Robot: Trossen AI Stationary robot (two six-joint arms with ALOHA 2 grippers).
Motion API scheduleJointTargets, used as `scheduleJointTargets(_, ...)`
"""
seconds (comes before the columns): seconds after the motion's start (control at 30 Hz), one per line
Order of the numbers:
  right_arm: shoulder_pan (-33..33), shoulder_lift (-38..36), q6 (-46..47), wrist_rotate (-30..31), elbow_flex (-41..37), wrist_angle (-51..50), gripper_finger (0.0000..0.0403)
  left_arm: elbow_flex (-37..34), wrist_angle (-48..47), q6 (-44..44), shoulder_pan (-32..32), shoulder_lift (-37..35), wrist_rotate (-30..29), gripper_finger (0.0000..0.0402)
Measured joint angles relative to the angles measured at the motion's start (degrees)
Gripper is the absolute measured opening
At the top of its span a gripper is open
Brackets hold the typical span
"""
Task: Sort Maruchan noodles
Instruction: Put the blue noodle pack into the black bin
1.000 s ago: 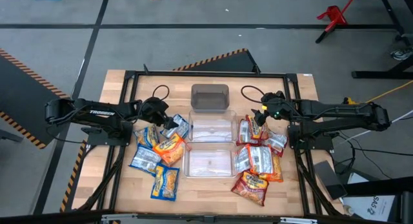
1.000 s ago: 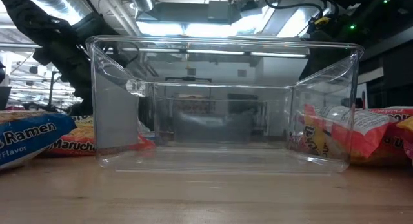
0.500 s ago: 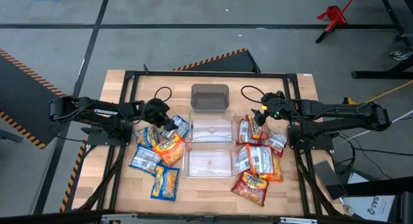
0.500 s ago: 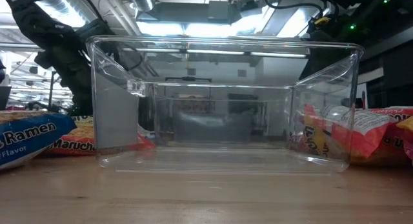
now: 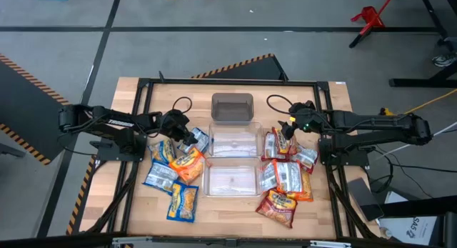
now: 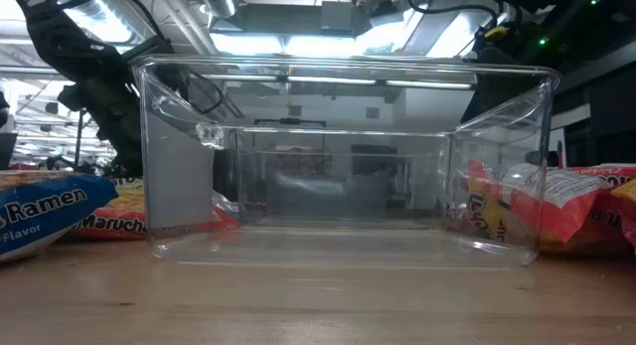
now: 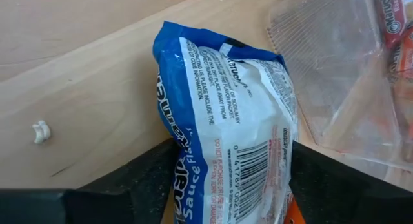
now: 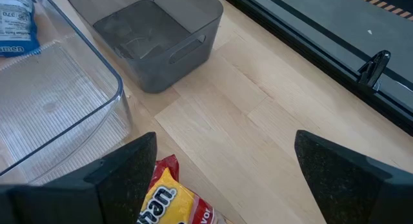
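a blue packet (image 7: 226, 140) is flanked by the left gripper's (image 7: 229, 185) wide jaws; the right gripper (image 8: 222, 179) hangs wide-jawed above the surface (image 8: 258, 121).

Two dark, slender jointed arms are seen from above, each built of matte black segments. White lettering, too small to be read, is printed along the left arm (image 5: 107, 123). Black cables are looped beside both wrists. A small green light, possibly an indicator, is shown on the right arm (image 5: 357, 124).
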Motion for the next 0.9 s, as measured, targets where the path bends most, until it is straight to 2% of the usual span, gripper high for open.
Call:
scheduleJointTargets(0.17, 0.00, 0.00, 0.00, 0.01, 0.00, -0.01, 0.0351, -0.02, -0.19, -0.44, -0.02, 0.02, -1.02, 0.0225)
scheduleJointTargets(0.3, 0.00, 0.00, 0.00, -0.02, 0.00, -0.02, 0.0351, -0.04, -0.22, -0.72, 0.00, -0.02, -0.75, 0.0209)
scheduleJointTargets(0.9, 0.01, 0.00, 0.00, 0.13, 0.00, -0.02, 0.0351, -0.15, -0.66, -3.94, 6.71, 0.00, 5.50, 0.0203)
